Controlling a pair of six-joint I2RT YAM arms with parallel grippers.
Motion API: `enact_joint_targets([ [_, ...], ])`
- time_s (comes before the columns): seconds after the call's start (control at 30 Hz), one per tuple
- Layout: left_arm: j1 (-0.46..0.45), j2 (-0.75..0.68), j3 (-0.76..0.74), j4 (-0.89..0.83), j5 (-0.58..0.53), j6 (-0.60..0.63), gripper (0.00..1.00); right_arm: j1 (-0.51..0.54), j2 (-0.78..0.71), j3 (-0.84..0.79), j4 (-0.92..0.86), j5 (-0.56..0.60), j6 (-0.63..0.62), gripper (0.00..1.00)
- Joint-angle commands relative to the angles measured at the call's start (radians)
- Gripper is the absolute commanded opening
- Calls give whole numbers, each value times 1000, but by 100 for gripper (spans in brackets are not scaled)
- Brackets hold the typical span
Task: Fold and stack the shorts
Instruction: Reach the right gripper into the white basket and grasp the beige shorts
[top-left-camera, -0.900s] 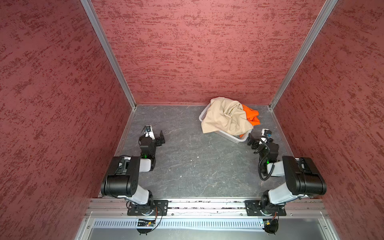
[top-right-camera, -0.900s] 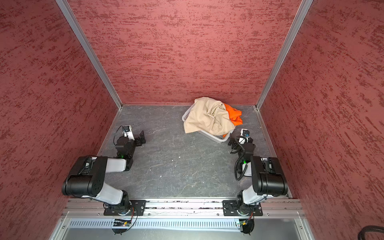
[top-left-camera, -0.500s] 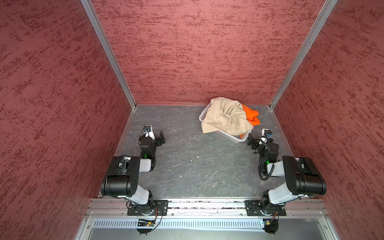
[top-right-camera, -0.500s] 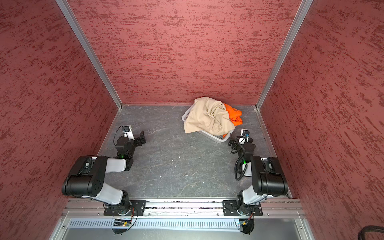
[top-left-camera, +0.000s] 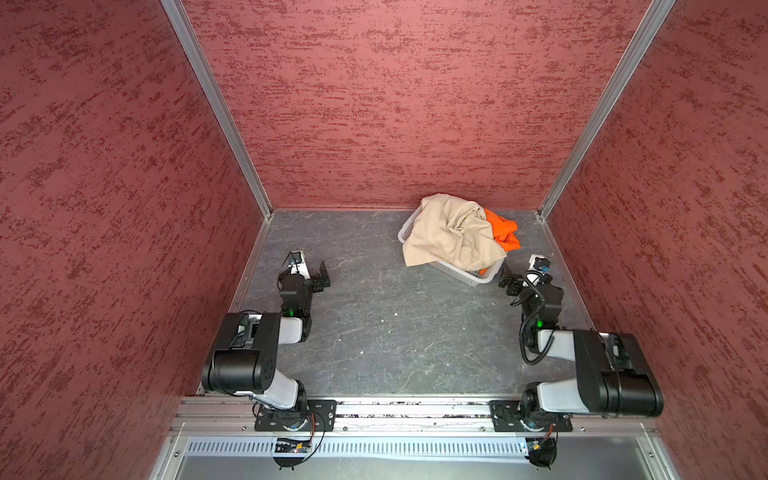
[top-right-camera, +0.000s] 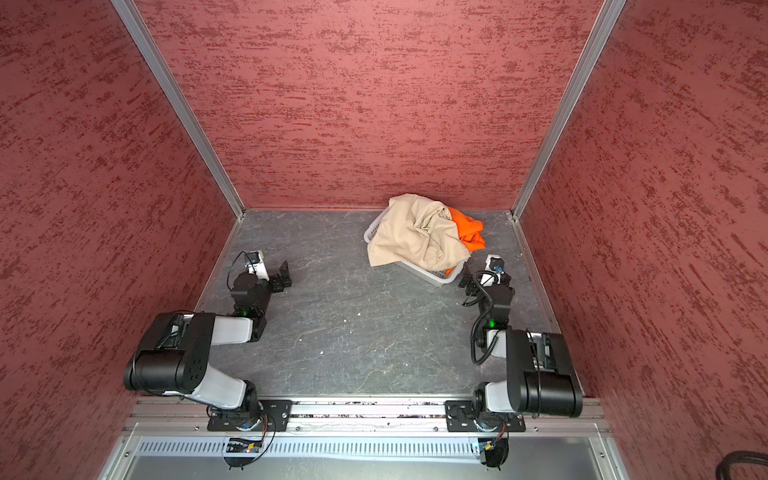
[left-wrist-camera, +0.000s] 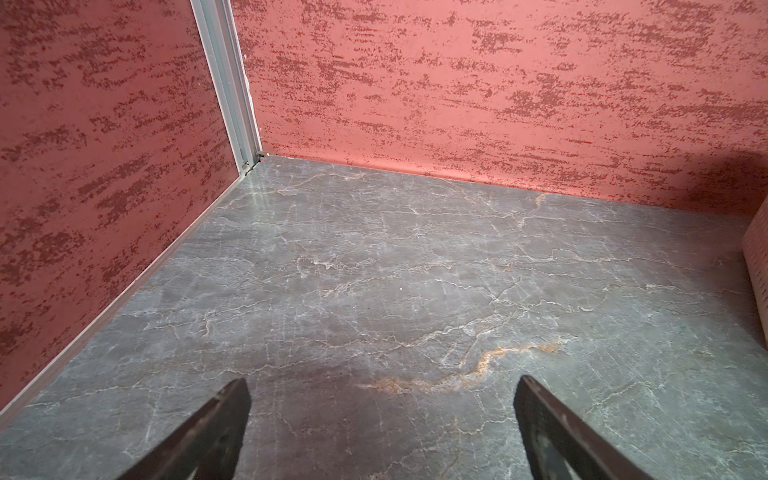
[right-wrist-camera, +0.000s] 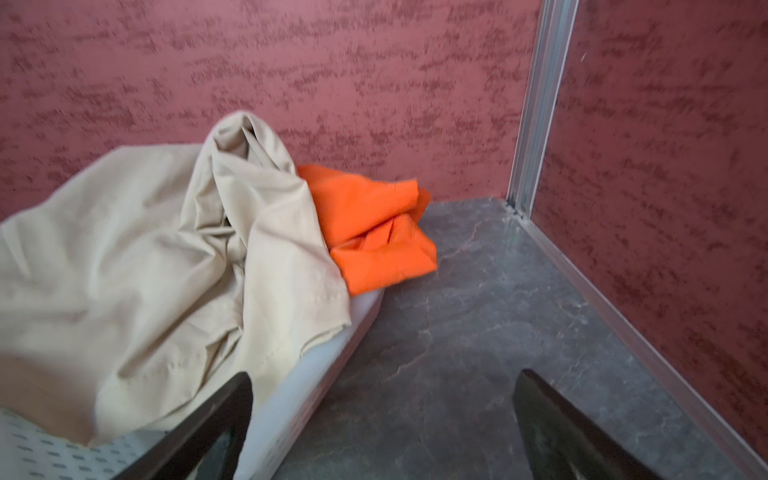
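Beige shorts (top-left-camera: 451, 235) drape over the basket (top-left-camera: 469, 276), partly covering orange shorts (top-left-camera: 503, 230). Left end effector (left-wrist-camera: 382, 379) and right end effector (right-wrist-camera: 382, 374) gape wide, both empty.

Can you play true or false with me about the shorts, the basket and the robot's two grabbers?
1. The beige shorts lie crumpled on top of the white basket. True.
2. The orange pair is folded flat on the table. False: the orange shorts are crumpled in the basket, partly under the beige pair.
3. The right gripper holds the beige shorts. False: it is open and empty, close to the basket.
4. The left gripper is open above the table. True.
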Motion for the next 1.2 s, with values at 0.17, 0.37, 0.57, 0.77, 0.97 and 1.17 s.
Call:
enact_joint_targets([
  [0.17, -117, -361, 139, -528, -130, -15, 100, 30, -245, 379, -737, -10, 73, 99],
  [0.37, -151, -547, 254, -849, 5, -208, 97, 195, -127, 714, -1158, -25, 8, 99],
  [0.57, -202, -570, 277, -939, 17, -244, 97, 381, 140, 935, -1365, -41, -79, 99],
  [0.77, -205, -557, 271, -975, 13, -247, 97, 419, 414, 1095, -1470, -57, -114, 99],
  [0.97, -203, -563, 247, -964, 4, -250, 97, 418, 525, 1126, -1500, -155, -97, 99],
  [1.17, -203, -541, 233, -944, 1, -253, 97, 413, 607, 1159, -1528, -126, -8, 96],
])
